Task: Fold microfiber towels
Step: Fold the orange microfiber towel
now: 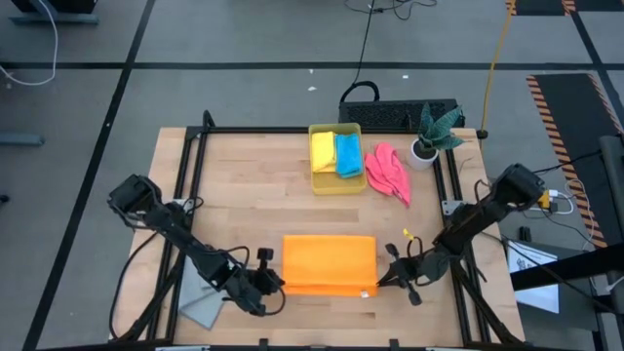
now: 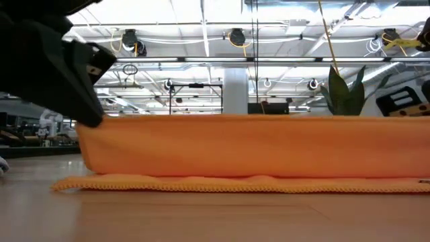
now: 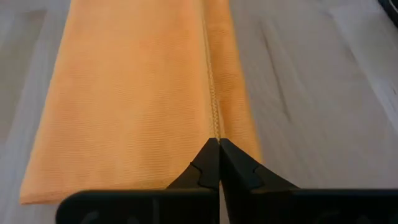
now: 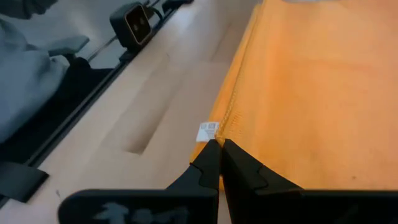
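Observation:
The orange towel (image 1: 330, 261) lies folded near the table's front edge, with its lower hem (image 2: 235, 183) flat on the wood. Its upper layer (image 2: 242, 144) stands raised like a low wall. My left gripper (image 1: 276, 283) is shut at the towel's near-left corner. My right gripper (image 1: 383, 278) is shut at its near-right corner. A yellow towel (image 1: 323, 151) and a blue towel (image 1: 347, 154) sit in the bin. A pink towel (image 1: 387, 172) lies crumpled beside the bin, and a grey towel (image 1: 203, 306) lies at the near left. My left gripper pinches the orange towel's stitched edge (image 3: 215, 124) at the near-left corner between its two shut fingers. It comes slanting down from the table's left. The held layer is raised off the table and drawn straight toward the other corner. My right gripper pinches the stitched edge (image 4: 229, 124) at the near-right corner, beside the white label (image 4: 208, 132). It comes at a shallow slant from the table's right. The held edge is lifted, while the lower layer stays on the table.
The translucent yellow bin (image 1: 334, 185) stands at the far middle. The potted plant (image 1: 429, 136) is to the right of it. A black frame rail (image 1: 195, 166) runs along the table's sides. Bare wood lies between the orange towel and the bin.

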You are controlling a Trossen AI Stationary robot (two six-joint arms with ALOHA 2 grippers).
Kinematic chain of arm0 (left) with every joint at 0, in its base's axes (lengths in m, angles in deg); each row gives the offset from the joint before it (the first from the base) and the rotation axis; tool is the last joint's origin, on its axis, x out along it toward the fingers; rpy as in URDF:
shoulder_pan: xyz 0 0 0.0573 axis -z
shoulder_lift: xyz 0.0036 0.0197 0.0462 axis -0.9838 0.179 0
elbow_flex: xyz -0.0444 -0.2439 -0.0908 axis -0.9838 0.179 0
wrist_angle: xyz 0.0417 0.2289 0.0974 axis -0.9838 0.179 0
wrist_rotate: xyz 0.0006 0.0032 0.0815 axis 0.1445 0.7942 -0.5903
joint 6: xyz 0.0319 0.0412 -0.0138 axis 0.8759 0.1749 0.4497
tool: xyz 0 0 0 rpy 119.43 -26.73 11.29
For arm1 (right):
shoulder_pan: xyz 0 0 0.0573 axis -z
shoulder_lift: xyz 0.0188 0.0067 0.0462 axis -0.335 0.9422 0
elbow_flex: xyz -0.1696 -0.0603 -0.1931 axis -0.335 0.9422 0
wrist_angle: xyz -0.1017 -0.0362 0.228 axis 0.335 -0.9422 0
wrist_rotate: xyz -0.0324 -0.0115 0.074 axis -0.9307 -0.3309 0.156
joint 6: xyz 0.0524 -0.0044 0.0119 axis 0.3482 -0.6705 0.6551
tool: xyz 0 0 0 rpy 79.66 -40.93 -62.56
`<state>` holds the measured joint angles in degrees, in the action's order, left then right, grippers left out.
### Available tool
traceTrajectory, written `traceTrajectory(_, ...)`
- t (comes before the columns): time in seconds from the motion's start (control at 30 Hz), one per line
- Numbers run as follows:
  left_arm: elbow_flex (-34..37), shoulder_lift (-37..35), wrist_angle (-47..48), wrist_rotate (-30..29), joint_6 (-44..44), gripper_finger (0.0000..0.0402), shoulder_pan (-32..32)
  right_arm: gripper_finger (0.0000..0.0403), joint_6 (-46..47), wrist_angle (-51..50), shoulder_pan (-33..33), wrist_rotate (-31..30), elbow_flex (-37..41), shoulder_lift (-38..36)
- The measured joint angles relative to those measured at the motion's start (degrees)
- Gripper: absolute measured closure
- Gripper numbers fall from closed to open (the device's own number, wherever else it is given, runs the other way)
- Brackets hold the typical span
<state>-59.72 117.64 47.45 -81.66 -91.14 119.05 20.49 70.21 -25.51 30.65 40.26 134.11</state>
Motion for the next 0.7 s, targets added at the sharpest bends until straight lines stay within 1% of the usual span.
traceTrajectory(0.13,0.1,1.0,0.2,0.0,-0.7,0.0388,0.0,0.0403,0.1,1.5,0.0,0.1,0.0,0.9)
traceTrajectory(0.3,0.1,2.0,0.7,0.1,-2.7,0.0395,-0.2,0.0402,-1.6,2.7,0.1,1.3,0.0,0.9)
traceTrajectory(0.4,0.0,2.0,0.6,0.3,-4.3,0.0398,-0.1,0.0396,-1.7,2.9,0.1,1.4,0.0,0.9)
traceTrajectory(0.47,0.0,2.0,0.6,0.4,-4.2,0.0392,-0.1,0.0386,-1.7,2.8,0.1,1.4,0.0,0.9)
traceTrajectory(0.57,0.0,2.0,1.0,0.4,-4.5,0.0365,0.0,0.0367,-1.7,2.8,0.1,1.2,0.0,0.9)
traceTrajectory(0.7,0.0,2.0,2.0,0.5,-6.3,0.0311,-0.3,0.0327,-1.2,2.8,0.1,0.1,0.0,0.9)
